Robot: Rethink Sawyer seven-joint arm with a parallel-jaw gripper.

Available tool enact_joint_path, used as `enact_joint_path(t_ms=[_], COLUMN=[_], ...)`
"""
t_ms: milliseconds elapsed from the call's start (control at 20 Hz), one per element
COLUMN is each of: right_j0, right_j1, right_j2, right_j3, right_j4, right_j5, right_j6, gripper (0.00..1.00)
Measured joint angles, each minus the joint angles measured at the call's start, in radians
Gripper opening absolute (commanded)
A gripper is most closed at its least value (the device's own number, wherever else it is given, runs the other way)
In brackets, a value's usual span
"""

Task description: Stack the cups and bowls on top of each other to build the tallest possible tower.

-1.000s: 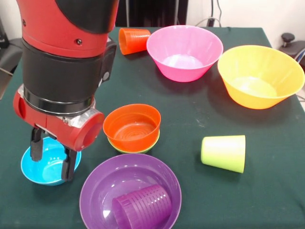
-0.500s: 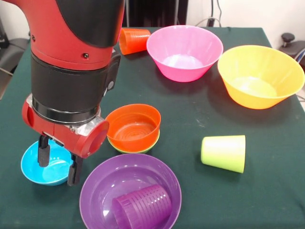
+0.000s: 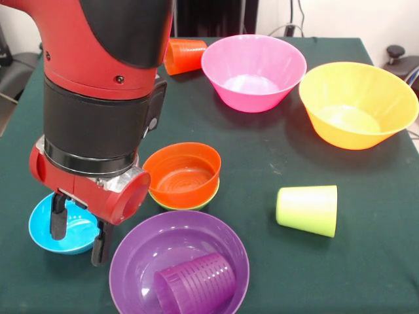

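My gripper [image 3: 79, 237] hangs open over the small blue bowl [image 3: 42, 227] at the near left. One finger [image 3: 59, 222] is inside the bowl and the other [image 3: 99, 252] is just outside its right rim. To the right, a small orange bowl [image 3: 182, 171] sits nested in a green bowl [image 3: 200, 200], the only stack in view. A wide purple bowl [image 3: 141, 252] holds a purple cup [image 3: 195, 282] lying on its side. A lime green cup [image 3: 308, 209] and an orange cup [image 3: 183, 54] lie tipped over on the cloth.
The large pink bowl [image 3: 253, 70] and the large yellow bowl [image 3: 357, 103] stand upright at the far right on the dark green tablecloth [image 3: 262, 163]. The arm's thick red and black wrist [image 3: 98, 124] hides the table's left part.
The gripper has moved a little right and come down. Its fingers now straddle the blue bowl's right rim. No object has moved.
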Motion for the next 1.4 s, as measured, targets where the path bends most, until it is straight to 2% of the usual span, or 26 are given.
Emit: enact_joint_path(t_ms=[450,750,1400], right_j0=[0.001,0.004,0.005], right_j1=[-0.004,-0.039,-0.125], right_j2=[0.008,0.01,0.01], right_j3=[0.033,0.141,0.314], right_j4=[0.0,-0.004,-0.01], right_j5=[-0.032,-0.088,-0.127], right_j6=[0.0,0.0,0.0], gripper=[1.0,1.0,1.0])
